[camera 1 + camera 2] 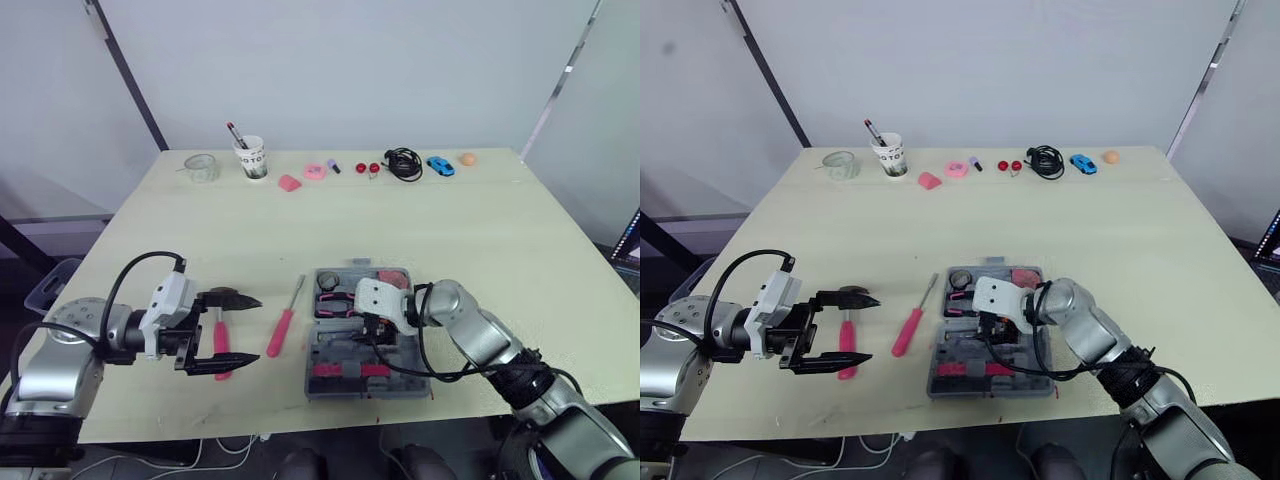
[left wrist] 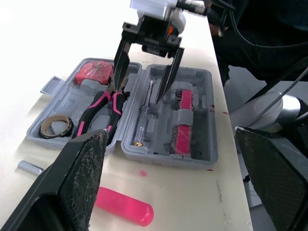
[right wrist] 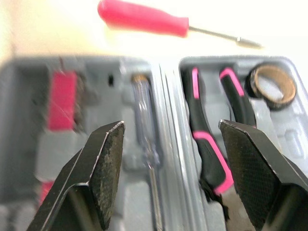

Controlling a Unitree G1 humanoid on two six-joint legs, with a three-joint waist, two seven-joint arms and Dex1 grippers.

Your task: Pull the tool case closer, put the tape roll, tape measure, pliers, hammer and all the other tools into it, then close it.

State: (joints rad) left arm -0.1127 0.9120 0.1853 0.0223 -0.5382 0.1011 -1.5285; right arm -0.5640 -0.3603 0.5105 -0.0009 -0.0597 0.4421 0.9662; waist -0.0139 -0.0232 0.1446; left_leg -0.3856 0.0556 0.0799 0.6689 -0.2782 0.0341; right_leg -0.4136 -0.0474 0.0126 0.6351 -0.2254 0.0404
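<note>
"Two grippers are out. What is the left gripper [image 1: 252, 329] doing?"

"Its fingers are spread wide apart. It is well above the table [image 1: 480, 250], near the front edge. The hammer [image 1: 221, 350] with the pink handle lies flat there, well below the two fingers. They do not touch it."

"What is next to it?"

"A pink screwdriver [image 1: 281, 331] lies on the table, between the hammer and the tool case [image 2: 197, 156]."

"Where is the case?"

"Near the front edge too, near the middle from left to right. It lies wide open and flat. One half holds the tape roll [image 2: 57, 126], the pliers [image 2: 98, 113] and the red tape measure [image 2: 94, 72]. The other half holds a clear screwdriver [image 2: 143, 120] and some pink pieces [image 2: 183, 122]."

"And the right gripper [image 2: 138, 95]?"

"It points down over the middle of the case. Its fingers are apart and hold nothing. One tip is by the pliers and one is by the clear screwdriver."

"What is far at the back?"

"A clear jar [image 1: 201, 167], a paper cup [image 1: 252, 157], some small pink and red things, a black cable [image 1: 404, 162], a blue toy car [image 1: 440, 166] and a little orange ball [image 1: 467, 159]."
</note>
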